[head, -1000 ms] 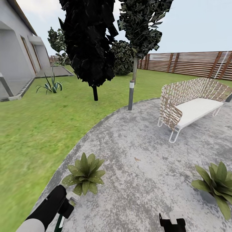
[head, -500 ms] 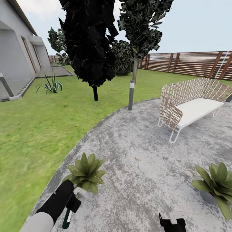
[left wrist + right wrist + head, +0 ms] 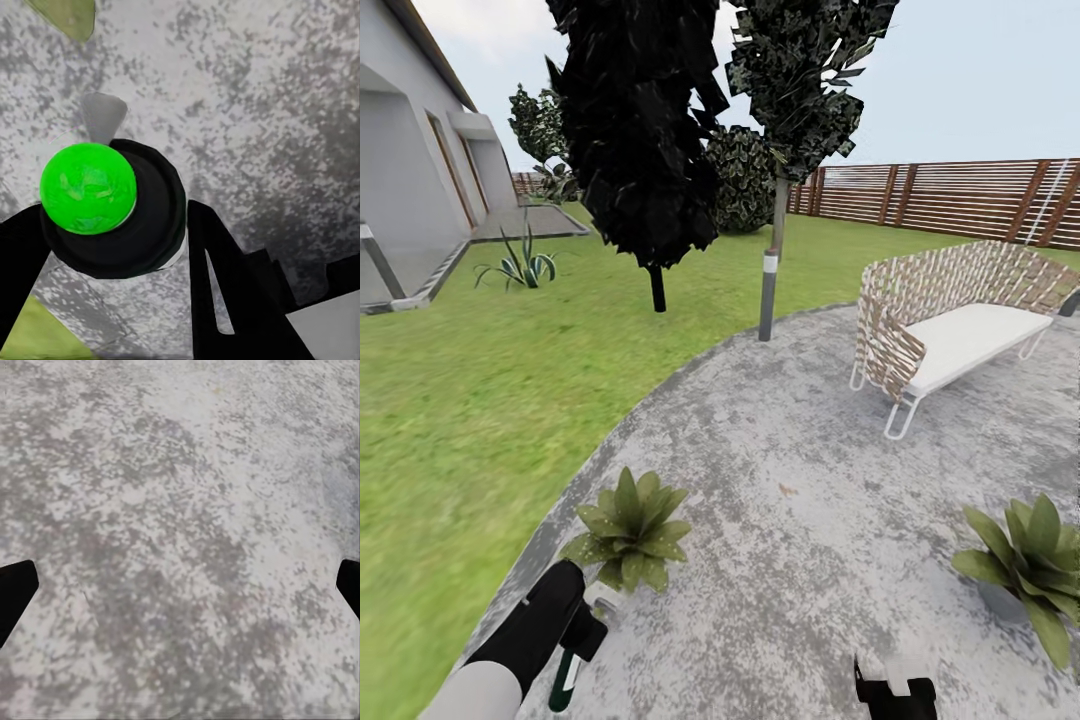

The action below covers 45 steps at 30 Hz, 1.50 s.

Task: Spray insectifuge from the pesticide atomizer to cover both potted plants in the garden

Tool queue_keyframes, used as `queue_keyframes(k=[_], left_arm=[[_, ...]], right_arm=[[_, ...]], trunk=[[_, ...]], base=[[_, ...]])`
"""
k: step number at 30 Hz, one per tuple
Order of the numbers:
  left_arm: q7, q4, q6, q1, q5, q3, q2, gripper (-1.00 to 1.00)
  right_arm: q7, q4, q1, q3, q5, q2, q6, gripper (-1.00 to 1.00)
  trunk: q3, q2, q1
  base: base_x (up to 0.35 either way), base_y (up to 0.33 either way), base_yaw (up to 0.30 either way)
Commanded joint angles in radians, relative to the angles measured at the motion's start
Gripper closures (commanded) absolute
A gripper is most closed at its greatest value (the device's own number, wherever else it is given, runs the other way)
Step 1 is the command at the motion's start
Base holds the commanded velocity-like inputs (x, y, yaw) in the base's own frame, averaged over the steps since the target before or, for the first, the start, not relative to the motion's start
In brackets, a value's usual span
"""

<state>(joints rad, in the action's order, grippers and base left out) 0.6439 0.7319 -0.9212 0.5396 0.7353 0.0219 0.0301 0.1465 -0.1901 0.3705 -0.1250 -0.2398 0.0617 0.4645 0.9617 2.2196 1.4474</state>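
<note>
Paving (image 3: 800, 560), grey and mottled, is lying in the garden's lawn (image 3: 470, 430), with a wicker seat (image 3: 950, 320) standing well beyond. Two potted plants are sitting on it: one (image 3: 628, 528) just beside the left gripper (image 3: 582, 640), the other (image 3: 1032, 566) well apart. That gripper is clasping the pesticide atomizer (image 3: 101, 210), so pickup looks done; covering both plants is seemingly remaining. The right gripper (image 3: 180, 585) is hanging wide, holding nothing.
</note>
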Motion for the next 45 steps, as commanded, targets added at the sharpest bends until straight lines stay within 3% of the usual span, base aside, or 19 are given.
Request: queue_keyframes(k=[1, 9, 19, 22, 26, 35, 45], left_arm=[[0.01, 0.001, -0.001, 0.001, 0.01, 0.002, 0.002, 1.0], [0.01, 0.001, -0.001, 0.006, 0.002, -0.002, 0.041, 1.0], [0.016, 0.0, 0.004, 0.008, 0.001, 0.0, 0.05, 1.0], [0.012, -0.011, 0.084, 0.003, -0.005, -0.023, 0.07, 1.0], [0.011, -0.01, 0.123, 0.003, -0.009, -0.09, 0.072, 1.0], [0.01, -0.001, 0.132, -0.001, -0.012, -0.107, 0.071, 1.0], [0.009, 0.001, 0.218, 0.0, -0.031, -0.117, 0.061, 1.0]], right_arm=[[0.003, 0.001, 0.001, -0.007, -0.011, 0.0, 0.003, -1.0], [0.004, 0.001, 0.001, -0.007, -0.011, 0.0, 0.003, -1.0], [0.003, 0.001, 0.001, -0.007, -0.012, 0.0, 0.003, -1.0], [0.002, 0.001, 0.001, -0.007, -0.012, 0.0, 0.003, -1.0], [0.003, 0.001, 0.001, -0.007, -0.011, 0.0, 0.003, -1.0], [0.0, 0.001, 0.001, -0.007, -0.01, 0.0, 0.003, -1.0], [0.003, 0.0, 0.001, -0.007, -0.008, 0.001, 0.005, -1.0]], trunk=[[0.001, 0.0, -0.001], [0.001, 0.0, -0.001], [0.001, 0.0, -0.001], [0.001, 0.0, -0.001], [0.001, 0.0, -0.001], [0.001, 0.0, -0.001], [0.001, 0.0, -0.001]], base=[[-0.293, 0.145, 0.0], [-0.276, 0.2, 0.0], [0.003, 0.297, -0.101], [0.09, 0.304, -0.294], [0.111, 0.305, -0.299], [0.101, 0.318, -0.135], [0.009, 0.331, -0.019]])
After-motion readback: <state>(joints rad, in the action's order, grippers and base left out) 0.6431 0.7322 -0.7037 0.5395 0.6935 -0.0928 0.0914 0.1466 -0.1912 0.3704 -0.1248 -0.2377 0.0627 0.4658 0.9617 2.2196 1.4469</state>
